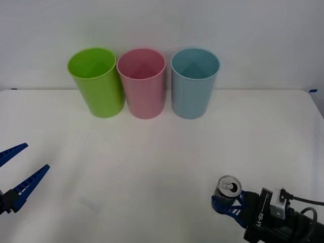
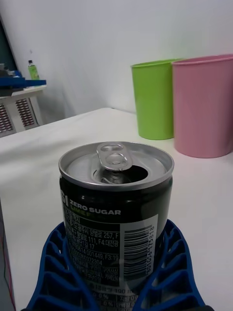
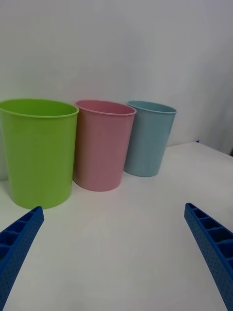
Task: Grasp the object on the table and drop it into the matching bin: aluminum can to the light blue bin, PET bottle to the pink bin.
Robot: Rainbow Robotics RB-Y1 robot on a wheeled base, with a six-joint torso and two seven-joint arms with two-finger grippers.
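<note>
The right gripper (image 1: pixel 226 204) clasps the aluminum can (image 1: pixel 228 190) upright at the table's (image 1: pixel 162 167) near right, its ribbed fingers hiding the can's lower sides. The left gripper (image 1: pixel 19 171) hangs spread wide and empty at the left edge, its arm cut off.

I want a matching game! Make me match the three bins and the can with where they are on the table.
Things:
1. lime green bin
2. pink bin
3. light blue bin
4. aluminum can

Places:
A. middle of the row of bins
B. between the jaws of the right gripper, near the table's front edge
C. robot's left end of the row
D. robot's right end of the row

Pairs: 1-C, 2-A, 3-D, 4-B
</note>
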